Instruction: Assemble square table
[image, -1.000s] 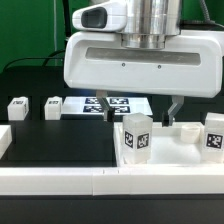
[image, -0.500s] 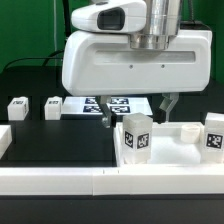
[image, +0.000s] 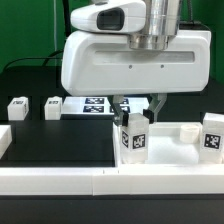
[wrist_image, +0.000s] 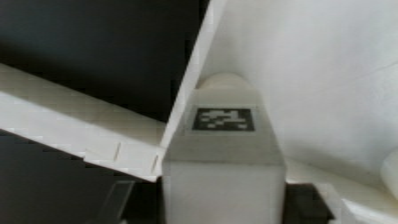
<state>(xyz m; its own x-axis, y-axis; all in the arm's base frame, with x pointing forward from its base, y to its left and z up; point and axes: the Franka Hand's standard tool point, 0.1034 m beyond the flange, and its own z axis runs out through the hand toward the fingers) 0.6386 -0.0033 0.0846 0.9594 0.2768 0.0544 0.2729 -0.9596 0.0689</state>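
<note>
While the two-finger claw (image: 138, 109) straddles an upright white tagged block leg (image: 135, 136) at lower centre, we cannot tell whether its jaws pinch it. That leg stands on the large white plastic square slab (image: 176, 149) at lower right, a second leg (image: 212, 135) by the frame's right edge.

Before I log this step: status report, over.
Gripper straddles upright small white tagged block leg, grip unconfirmed. Leg stands at corner of large white square plastic slab. Another leg apart; nothing blocking.
</note>
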